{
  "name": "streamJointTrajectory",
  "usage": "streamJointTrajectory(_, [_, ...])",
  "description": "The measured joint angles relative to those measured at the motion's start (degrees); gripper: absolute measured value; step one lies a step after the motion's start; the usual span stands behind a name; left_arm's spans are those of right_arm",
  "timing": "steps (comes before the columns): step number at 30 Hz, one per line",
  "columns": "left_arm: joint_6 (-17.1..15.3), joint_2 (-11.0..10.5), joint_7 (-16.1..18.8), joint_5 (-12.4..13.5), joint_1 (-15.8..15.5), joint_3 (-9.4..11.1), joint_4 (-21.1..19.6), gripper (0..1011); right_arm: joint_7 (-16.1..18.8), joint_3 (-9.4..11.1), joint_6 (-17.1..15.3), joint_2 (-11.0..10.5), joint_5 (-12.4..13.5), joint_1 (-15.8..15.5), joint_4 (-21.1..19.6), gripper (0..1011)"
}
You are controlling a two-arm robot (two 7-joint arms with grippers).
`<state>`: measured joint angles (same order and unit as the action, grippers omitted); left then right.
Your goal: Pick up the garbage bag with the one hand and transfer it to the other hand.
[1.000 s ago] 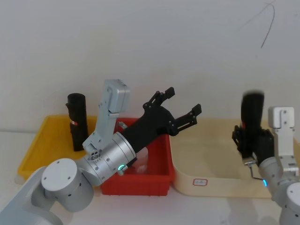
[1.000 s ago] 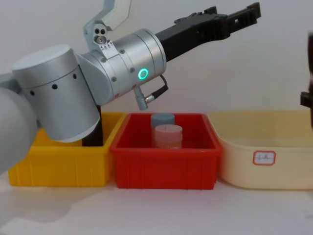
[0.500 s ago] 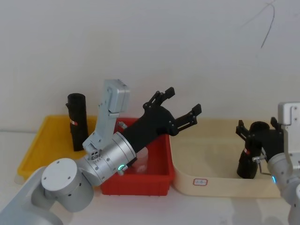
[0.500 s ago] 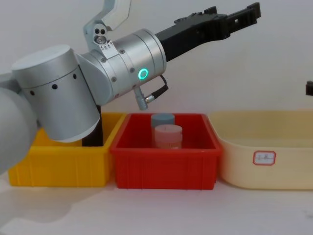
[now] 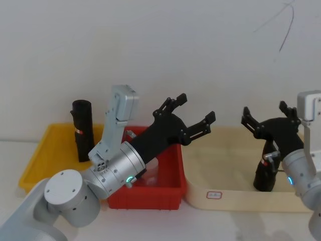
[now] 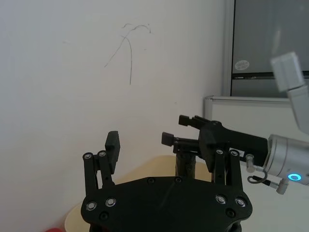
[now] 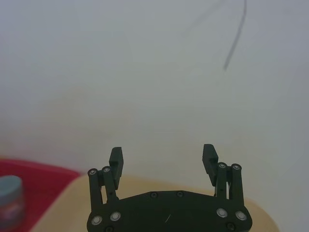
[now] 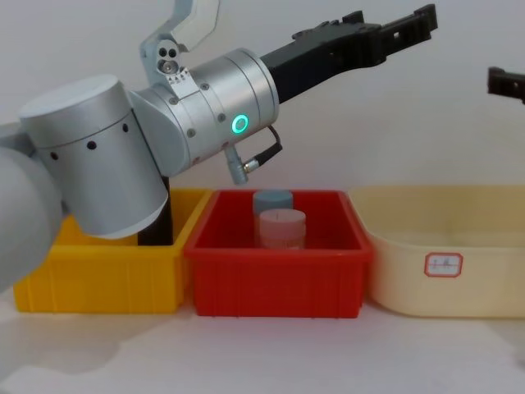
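From the head, the left claw (image 5: 194, 108) hangs released, fingers spread, above the far corner of a red bin (image 5: 150, 197). Behind it and to its left a black roll (image 5: 83, 131) with a red band stands in a yellow bin (image 5: 37, 160). The right claw (image 5: 265, 109) is spread just as wide and grips nothing. Directly beneath it the garbage bag (image 5: 264, 175) stands upright in a cream tub (image 5: 235, 198), clear of the fingers, its top hidden behind the claw's body. The tub's front carries a small red-framed white label (image 5: 214, 194), its writing too small to read. In the left wrist view the right claw (image 6: 176, 129) faces the left one, with the garbage bag (image 6: 186, 166) below it. In the right wrist view the released right claw (image 7: 162, 157) points at bare wall (image 7: 145, 72), with the red bin (image 7: 34, 174) and a blue-grey cylinder (image 7: 9, 200) off to one side. From the chest, the left claw (image 8: 394, 29) reaches high over the red bin (image 8: 279, 283). There the blue-grey cylinder (image 8: 272, 201) and a pink cylinder (image 8: 282, 228) stand well below it, and the tub's label (image 8: 444, 263) is again unreadable.
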<state>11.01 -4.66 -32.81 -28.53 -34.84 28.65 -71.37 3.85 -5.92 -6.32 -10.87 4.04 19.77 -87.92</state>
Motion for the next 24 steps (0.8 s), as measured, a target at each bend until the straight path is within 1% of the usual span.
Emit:
streamJointTrajectory(7, [0.0,-0.2,0.2,0.0,0.1,0.0,-0.2,1001,2.0,-0.8,-0.3,0.5,0.8,-0.6,-2.7,1000])
streamJointTrajectory(11, [0.3,-0.6,1.1,0.4,0.6,-0.2,-1.2,1001,2.8,-1.2,-0.8,0.8,1.1,-1.0,-3.4,1000])
streamJointTrajectory(18, [0.9,-2.2,3.8,2.1,2.5,-1.4,-4.7,1001,4.0,-2.1,-1.8,1.4,1.4,-1.4,-3.3,1000])
streamJointTrajectory(24, [1.3,-4.4,7.4,4.4,4.9,-3.4,-9.8,1001,5.0,-3.2,-2.2,1.9,1.6,-1.4,-2.2,1000])
